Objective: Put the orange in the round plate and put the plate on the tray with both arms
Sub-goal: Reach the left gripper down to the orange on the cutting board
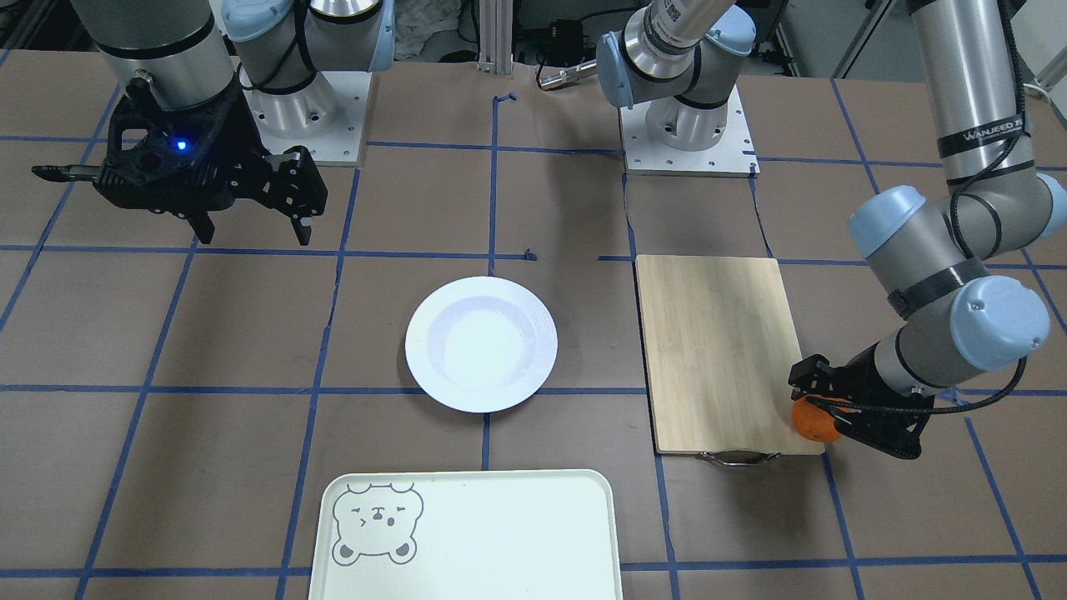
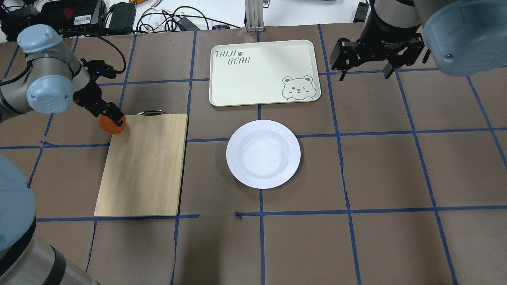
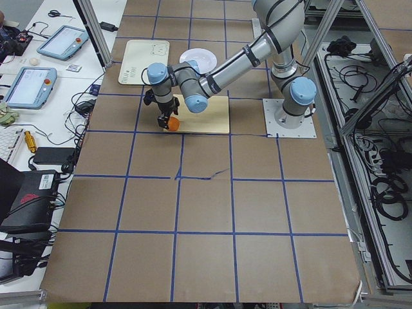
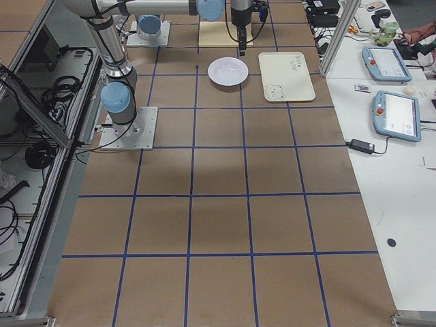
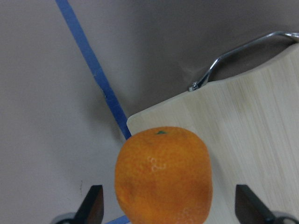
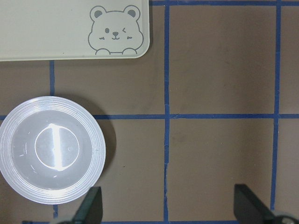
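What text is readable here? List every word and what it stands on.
"TAIJI BEAR": printed on the tray, beside a paw print.
"WANJEED", rest unclear: on the black band around the left arm.
White print on the right wrist: too small to read.

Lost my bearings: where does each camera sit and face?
Front-facing: across the table, facing the robot's bases; left tool around the orange, view's right.
Overhead: behind the robot, looking forward; left arm, right tool beside the tray.
Exterior left: table end; left arm near, at the cutting board.
Exterior right: opposite end; right arm near, round plate ahead.
Left wrist: down on the orange between its fingers.
Right wrist: down on plate and tray; fingers at bottom.
Shared: overhead and front-facing show plate and tray from opposite sides.
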